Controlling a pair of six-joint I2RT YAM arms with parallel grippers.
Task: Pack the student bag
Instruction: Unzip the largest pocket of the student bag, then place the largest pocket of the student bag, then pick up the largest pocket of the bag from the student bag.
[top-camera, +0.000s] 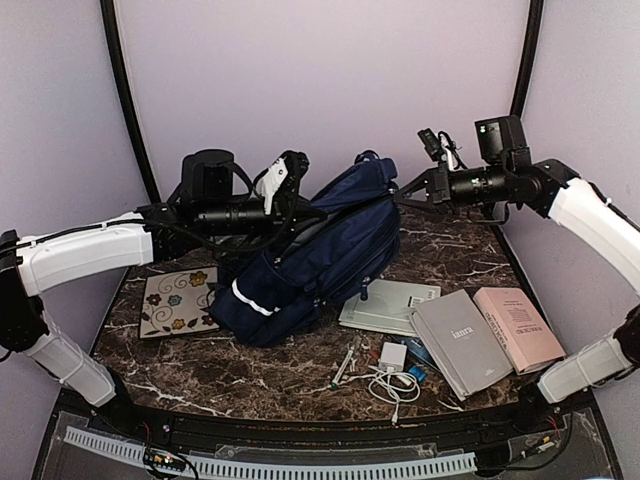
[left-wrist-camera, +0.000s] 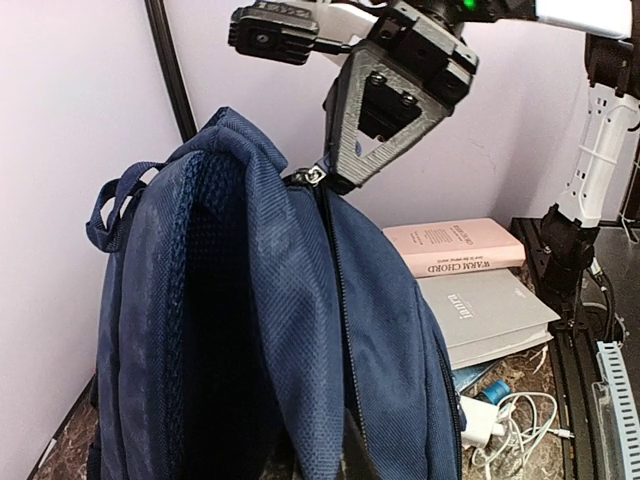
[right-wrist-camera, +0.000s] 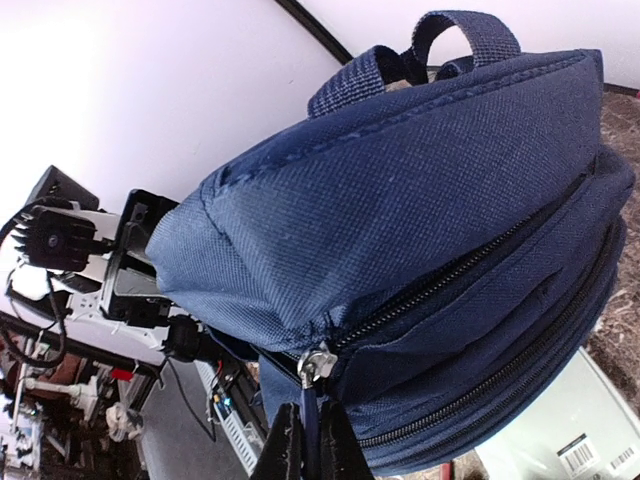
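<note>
Navy blue fabric student bag (top-camera: 320, 250), steadied by the clenched left gripper (top-camera: 288, 175), its metal zipper pull (right-wrist-camera: 318, 365) pinched by the right gripper (right-wrist-camera: 308, 425) for opening.

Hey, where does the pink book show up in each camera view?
Top external: the pink book lies at lower right, beside the grey book.
Left wrist: right of centre, just above the grey book in the picture.
Right wrist: not in it.
Shared landmark: the student bag, in all three views.
</note>
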